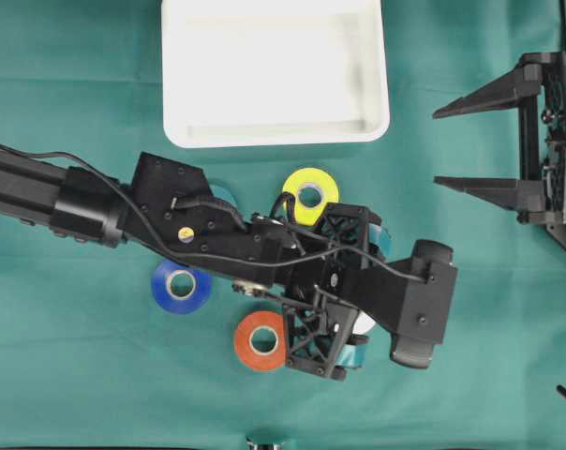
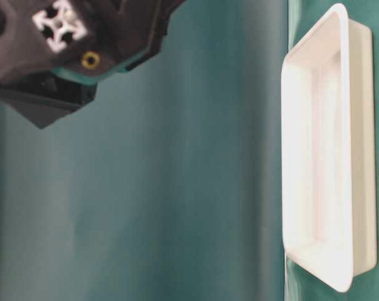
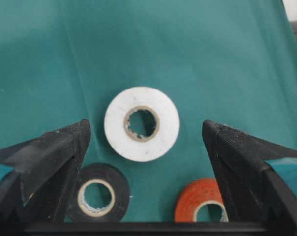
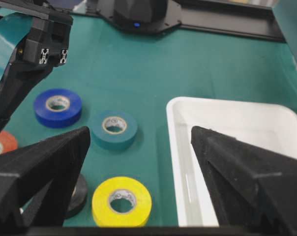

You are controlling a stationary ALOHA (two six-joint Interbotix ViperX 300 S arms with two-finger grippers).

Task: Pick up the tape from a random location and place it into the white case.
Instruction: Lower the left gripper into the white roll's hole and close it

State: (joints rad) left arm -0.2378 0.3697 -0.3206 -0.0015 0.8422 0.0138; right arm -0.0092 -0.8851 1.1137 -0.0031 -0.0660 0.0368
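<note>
Green cloth (image 1: 470, 375) covers my whole table, and six tape rolls lie loose on it: white tape (image 3: 141, 123), black tape (image 3: 96, 192), orange tape (image 1: 260, 340), blue tape (image 1: 181, 286), yellow tape (image 1: 310, 194) and teal tape (image 4: 114, 129). My left gripper (image 3: 146, 147) hangs over the cluster with jaws spread wide, the white roll lying between the fingertips, black and orange rolls just beside it. My right gripper (image 1: 452, 145) sits well apart, also spread, gripping nothing. I see the white case (image 1: 275, 131) just beyond the rolls, with nothing inside.
</note>
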